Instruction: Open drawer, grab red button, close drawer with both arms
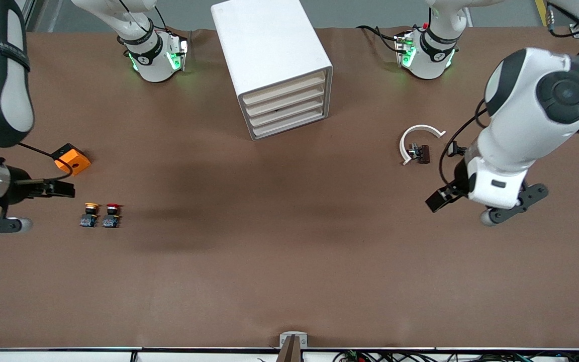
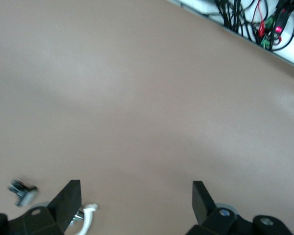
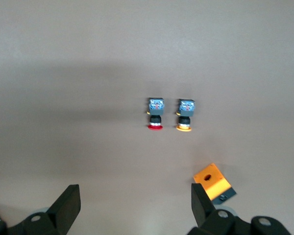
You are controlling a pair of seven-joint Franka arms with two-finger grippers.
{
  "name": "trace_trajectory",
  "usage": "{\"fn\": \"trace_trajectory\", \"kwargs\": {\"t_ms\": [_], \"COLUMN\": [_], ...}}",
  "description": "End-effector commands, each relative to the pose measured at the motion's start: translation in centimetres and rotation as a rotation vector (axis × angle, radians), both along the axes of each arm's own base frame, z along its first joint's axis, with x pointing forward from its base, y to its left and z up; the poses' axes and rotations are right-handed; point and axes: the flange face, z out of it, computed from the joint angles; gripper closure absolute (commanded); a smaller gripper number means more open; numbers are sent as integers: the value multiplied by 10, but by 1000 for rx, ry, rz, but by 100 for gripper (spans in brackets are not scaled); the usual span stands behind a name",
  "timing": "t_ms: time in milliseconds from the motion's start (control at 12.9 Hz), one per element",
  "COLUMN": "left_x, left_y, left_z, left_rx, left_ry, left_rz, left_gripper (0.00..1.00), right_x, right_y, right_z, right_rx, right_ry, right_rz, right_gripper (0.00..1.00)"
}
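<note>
Item: button (image 1: 111, 215), red cap, beside its yellow-capped twin (image 1: 89, 214) on the counter (image 1: 289, 261). Light, rigid, small; pinch the black body. My right claw (image 3: 134, 205) and left claw (image 2: 136, 200): both released, empty.

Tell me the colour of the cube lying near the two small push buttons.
Orange cube, clearest in the right wrist view.

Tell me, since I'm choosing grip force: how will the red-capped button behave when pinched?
The red-capped button is tiny, so probably very light and easily nudged aside. It lies on its side, and the round cap may let it roll or pivot. Its boxy blue base looks like the steadier place to pinch.
</note>
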Motion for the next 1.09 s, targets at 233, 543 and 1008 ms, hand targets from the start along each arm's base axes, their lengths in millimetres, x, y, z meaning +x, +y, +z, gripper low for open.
{"fn": "trace_trajectory", "kwargs": {"t_ms": [233, 543, 1008], "left_x": [-56, -90, -114], "left_y": [97, 101, 108], "left_z": [91, 124, 121], "left_rx": [63, 76, 32], "left_ry": [53, 85, 104], "left_rz": [-186, -274, -285], "left_gripper": [0, 0, 0], "right_x": [-27, -54, -70], "right_y": [-19, 2, 7], "right_z": [82, 112, 122], "right_rx": [-7, -15, 40], "right_ry": [-36, -36, -46], "right_rz": [-4, 11, 6], "right_gripper": [0, 0, 0]}}
